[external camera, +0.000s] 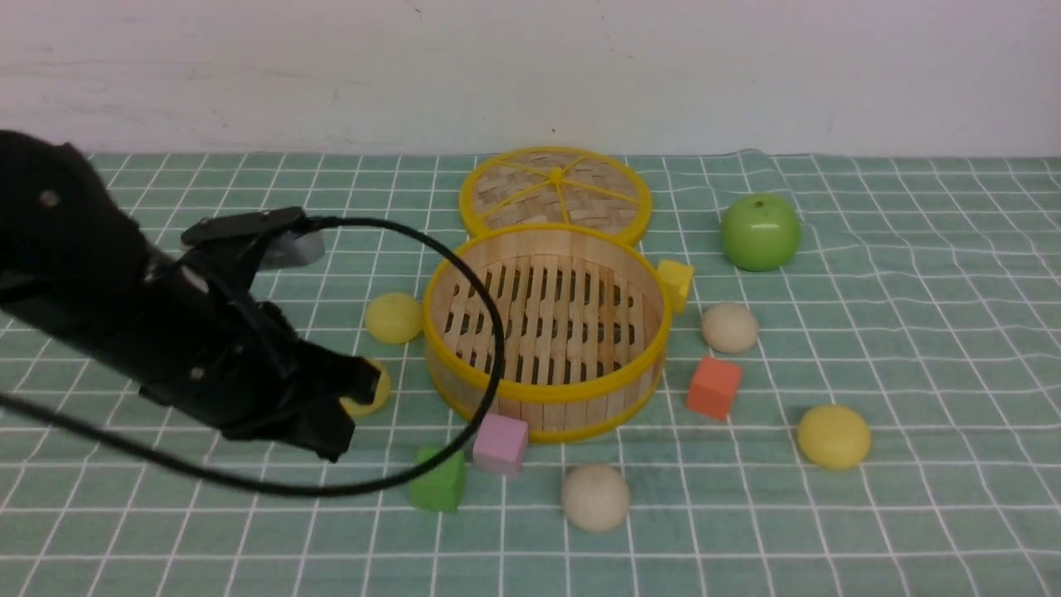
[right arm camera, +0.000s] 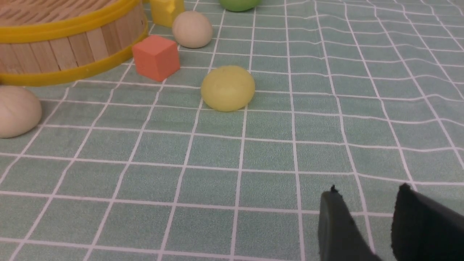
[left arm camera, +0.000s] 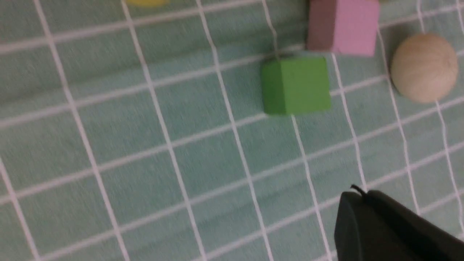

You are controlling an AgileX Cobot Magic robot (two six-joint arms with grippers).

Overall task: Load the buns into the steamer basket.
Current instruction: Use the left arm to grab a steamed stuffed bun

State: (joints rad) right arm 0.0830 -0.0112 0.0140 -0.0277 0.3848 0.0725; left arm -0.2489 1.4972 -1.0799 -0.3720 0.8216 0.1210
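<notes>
The steamer basket (external camera: 543, 398) stands mid-table with nothing in it. Three pale yellow buns lie on the cloth: one left of the basket (external camera: 394, 317), one (external camera: 371, 396) half hidden behind my left gripper, one at the right (external camera: 833, 436). Two beige buns lie at the front (external camera: 594, 497) and right of the basket (external camera: 729, 327). My left gripper (left arm camera: 357, 194) is shut and empty, well above the cloth in front of the half-hidden bun. My right gripper (right arm camera: 368, 192) is open and empty, some way from the right yellow bun (right arm camera: 227, 88); it does not show in the front view.
The woven lid (external camera: 555, 195) lies behind the basket. A green apple (external camera: 760, 232) sits at the back right. Cubes surround the basket: pink (external camera: 501, 444), green (external camera: 439, 481), orange (external camera: 714, 387), yellow (external camera: 675, 282). The left arm's cable (external camera: 489, 332) loops over the basket's left rim.
</notes>
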